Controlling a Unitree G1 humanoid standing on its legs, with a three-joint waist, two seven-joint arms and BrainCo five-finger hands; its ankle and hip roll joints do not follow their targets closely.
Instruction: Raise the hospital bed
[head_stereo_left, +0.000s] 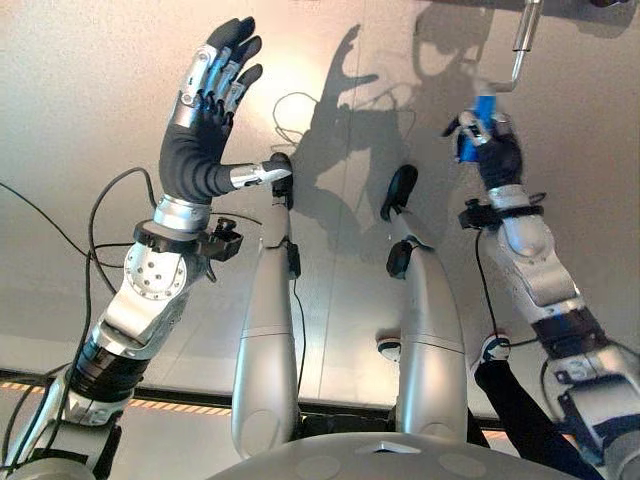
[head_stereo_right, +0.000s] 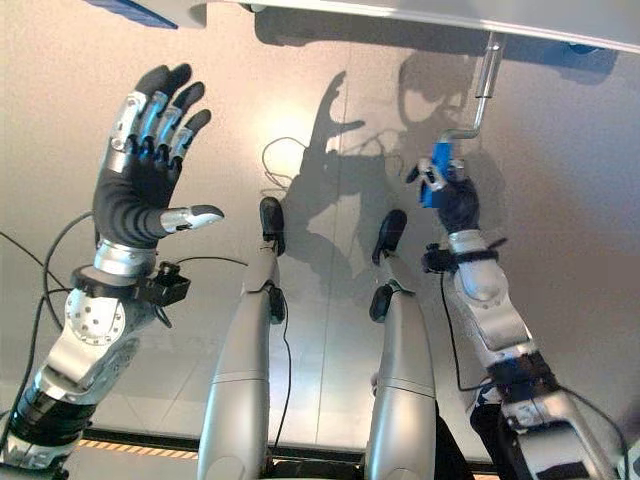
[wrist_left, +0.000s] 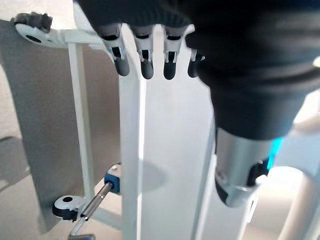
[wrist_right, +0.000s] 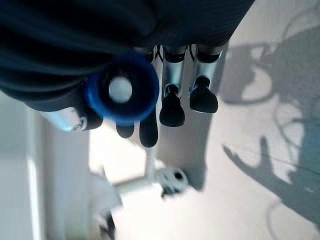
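Note:
The bed's crank is a silver rod (head_stereo_right: 485, 85) that comes down from the bed's edge (head_stereo_right: 400, 12) at the top right and ends in a blue handle (head_stereo_right: 440, 160). My right hand (head_stereo_right: 457, 205) is shut on that handle. In the right wrist view the handle's round blue end (wrist_right: 122, 90) sits inside the curled fingers (wrist_right: 172, 107). My left hand (head_stereo_left: 205, 110) is raised at the upper left with its fingers spread and straight, holding nothing. The left wrist view shows its fingers (wrist_left: 145, 60) before the white bed frame (wrist_left: 131, 160).
Under the bed, the left wrist view shows a caster wheel (wrist_left: 65, 207) and the crank's shaft (wrist_left: 97, 200). Another caster (wrist_right: 172, 177) is in the right wrist view. A person's dark leg (head_stereo_left: 520, 410) and white shoe (head_stereo_left: 490, 348) stand at the lower right, close to my right arm.

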